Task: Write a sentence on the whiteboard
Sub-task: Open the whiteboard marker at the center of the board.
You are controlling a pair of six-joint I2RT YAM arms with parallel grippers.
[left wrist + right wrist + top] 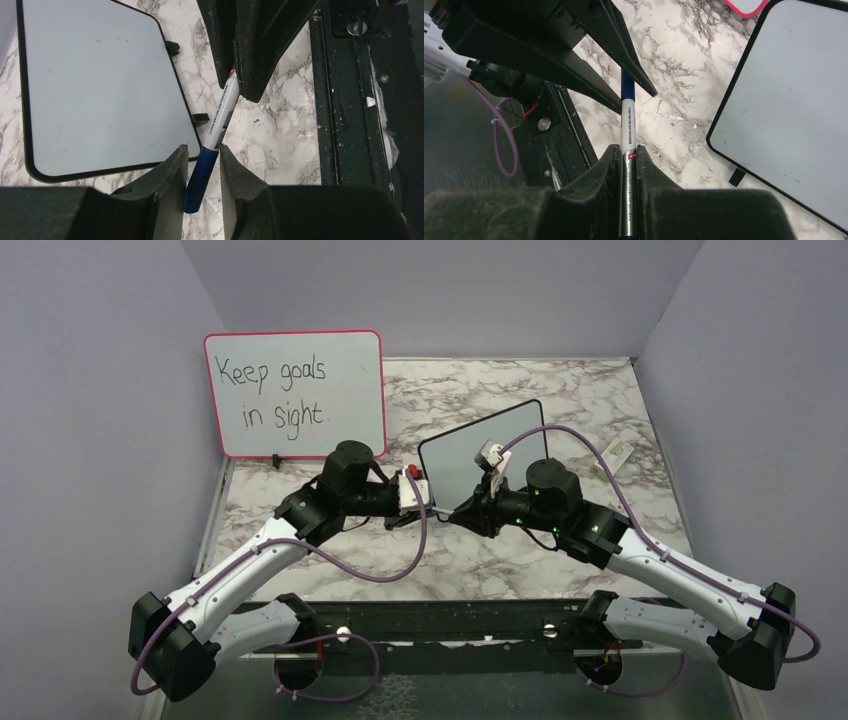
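Marble table (pixel 600 410), whiteboard (pixel 470 455) beyond left hand (pixel 203 157), right hand (pixel 628 150) gripping marker (pixel 628 120)

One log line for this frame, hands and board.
right hand: shut on marker | left hand: fingers flank blue cap, grip unclear | whiteboard: blank

Boards: two. One whiteboard (pixel 480 455) with a black frame, one pink-framed board (pixel 295 395) at the far left corner of the table (pixel 520 560).
Markers: one marker (pixel 217 125).
Grippers: two. One left gripper (pixel 202 155), one right gripper (pixel 628 150).
Other: one small white item (pixel 622 450) by the right edge.
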